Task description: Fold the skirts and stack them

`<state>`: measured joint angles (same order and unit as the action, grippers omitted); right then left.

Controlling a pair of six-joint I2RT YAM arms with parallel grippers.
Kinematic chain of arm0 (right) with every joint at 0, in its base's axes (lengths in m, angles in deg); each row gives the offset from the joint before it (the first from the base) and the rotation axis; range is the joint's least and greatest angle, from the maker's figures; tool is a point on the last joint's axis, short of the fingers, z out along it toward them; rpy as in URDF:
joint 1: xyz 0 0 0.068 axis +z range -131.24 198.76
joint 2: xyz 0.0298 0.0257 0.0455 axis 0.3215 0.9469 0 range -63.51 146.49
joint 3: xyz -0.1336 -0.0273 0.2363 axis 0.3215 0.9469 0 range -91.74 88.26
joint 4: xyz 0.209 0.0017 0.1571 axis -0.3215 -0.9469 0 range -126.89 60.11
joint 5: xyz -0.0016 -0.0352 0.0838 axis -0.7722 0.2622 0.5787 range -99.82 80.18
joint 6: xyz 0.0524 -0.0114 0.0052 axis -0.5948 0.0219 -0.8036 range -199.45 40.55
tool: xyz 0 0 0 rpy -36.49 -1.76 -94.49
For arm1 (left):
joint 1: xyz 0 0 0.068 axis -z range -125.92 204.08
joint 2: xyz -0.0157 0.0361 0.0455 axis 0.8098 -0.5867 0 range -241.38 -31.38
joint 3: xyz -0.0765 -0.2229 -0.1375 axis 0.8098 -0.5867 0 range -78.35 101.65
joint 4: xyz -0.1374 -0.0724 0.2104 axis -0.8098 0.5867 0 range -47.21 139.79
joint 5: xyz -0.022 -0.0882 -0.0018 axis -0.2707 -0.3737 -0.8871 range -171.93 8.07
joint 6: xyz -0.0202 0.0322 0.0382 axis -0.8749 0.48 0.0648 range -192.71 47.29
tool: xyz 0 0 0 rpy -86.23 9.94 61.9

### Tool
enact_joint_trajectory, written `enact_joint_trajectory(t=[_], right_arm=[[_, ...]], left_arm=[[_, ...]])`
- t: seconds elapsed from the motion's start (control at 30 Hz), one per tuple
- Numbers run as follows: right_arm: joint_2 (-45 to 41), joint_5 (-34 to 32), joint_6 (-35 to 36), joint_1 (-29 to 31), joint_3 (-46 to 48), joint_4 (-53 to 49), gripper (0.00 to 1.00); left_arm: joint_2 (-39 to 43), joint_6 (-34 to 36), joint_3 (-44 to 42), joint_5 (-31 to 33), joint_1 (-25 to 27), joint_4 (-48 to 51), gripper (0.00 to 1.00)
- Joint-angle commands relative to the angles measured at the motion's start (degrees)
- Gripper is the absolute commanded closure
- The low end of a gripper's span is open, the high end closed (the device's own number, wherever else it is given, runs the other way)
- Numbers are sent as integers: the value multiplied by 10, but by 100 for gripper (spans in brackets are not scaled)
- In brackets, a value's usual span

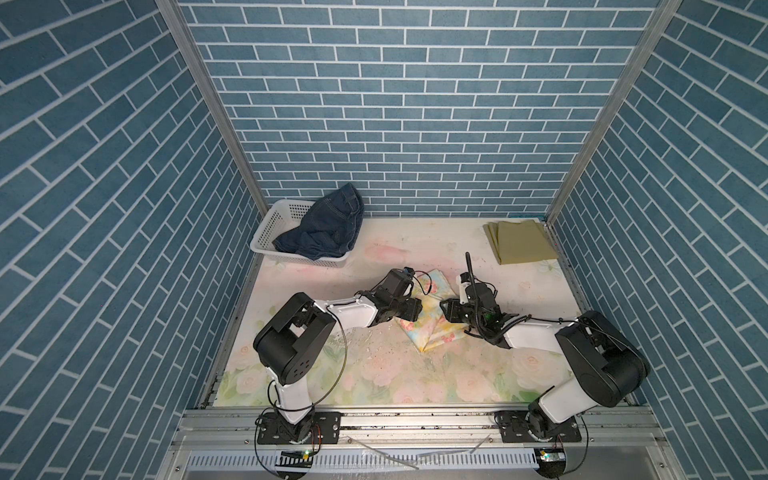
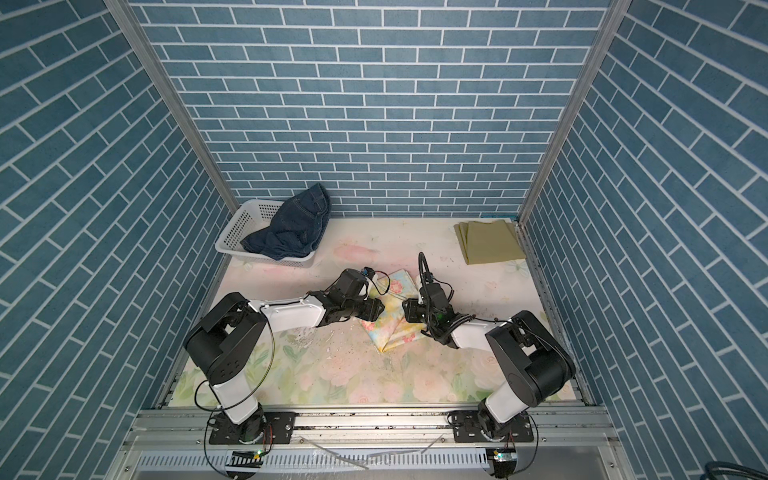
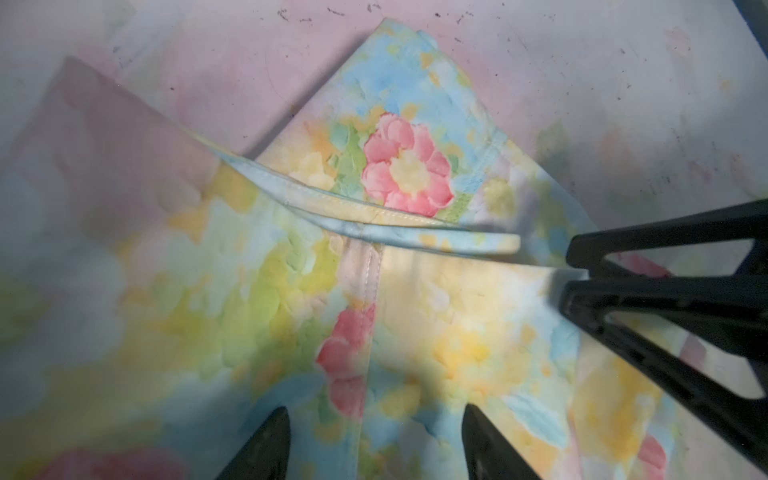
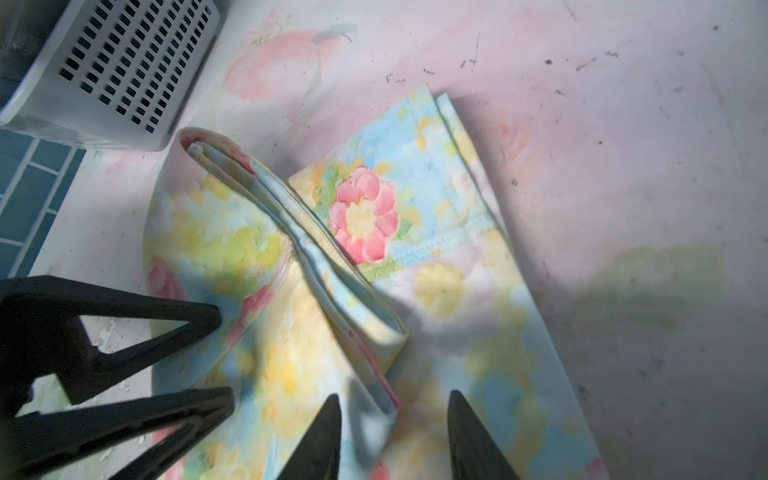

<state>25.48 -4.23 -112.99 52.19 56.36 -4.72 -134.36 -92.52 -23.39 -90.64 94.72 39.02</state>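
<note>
Floral skirt [image 1: 430, 328] lies half folded in the middle. I see left gripper [image 3: 374, 411] and right gripper [image 4: 395, 397] with jaws apart over it, holding nothing.

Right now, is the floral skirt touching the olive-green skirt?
Apart. In both top views a stretch of table separates the floral skirt from the olive-green skirt, which lies folded in the far right corner.

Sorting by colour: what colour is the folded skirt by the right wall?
Olive-green skirt, plain; clearest in a top view.
</note>
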Motion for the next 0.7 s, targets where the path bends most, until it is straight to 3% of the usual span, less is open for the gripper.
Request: enact_joint_trajectory(t=[0.0,0.23,0.4,0.67], right_arm=[[-17,36,11,-12,3,9,47],[-29,50,36,-28,-22,-26,44],[-28,94,58,-34,-54,-59,43],[9,127,50,-34,-56,-23,34]], left_arm=[[0,-8,13,-11,0,-12,34],[32,-33,23,-26,-2,-5,30],[48,-134,47,12,-2,46,29],[32,-273,107,60,-2,159,30]])
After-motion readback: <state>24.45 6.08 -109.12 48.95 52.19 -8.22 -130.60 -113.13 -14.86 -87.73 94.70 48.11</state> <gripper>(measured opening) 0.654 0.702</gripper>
